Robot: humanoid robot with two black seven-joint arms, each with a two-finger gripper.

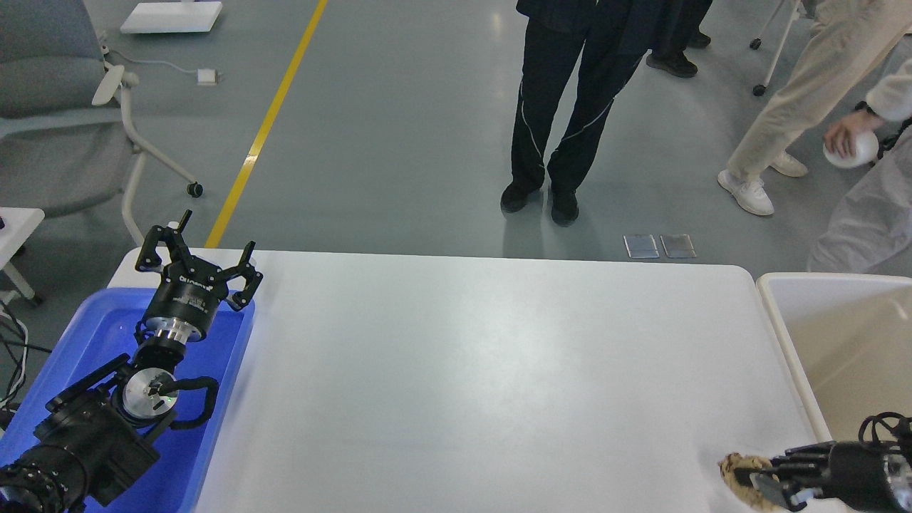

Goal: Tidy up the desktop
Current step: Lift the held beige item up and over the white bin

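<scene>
While spread wide, left claw [196,251] above desktop's [456,370] far-left corner.

table [484,370]: plain white, faint grey sheen, no pattern
tray [228,370]: bright blue, plain
bin [791,335]: cream-white rim, beige-cream inside
left gripper [203,258]: black fingers, black body with small white lettering, silver ring below it
left arm [85,442]: black, with a silver disc at one joint
right gripper [766,484]: black, dark against the table
thing at the right gripper [734,472]: tan-brown, rough mottled look
floor [399,142]: grey-green, glossy, with one yellow stripe [267,125]
chair [50,107]: grey seat, white frame
nearest person's trousers [563,92]: black with thin white piping
other person's trousers [805,78]: beige, over white shoes [744,192]
</scene>
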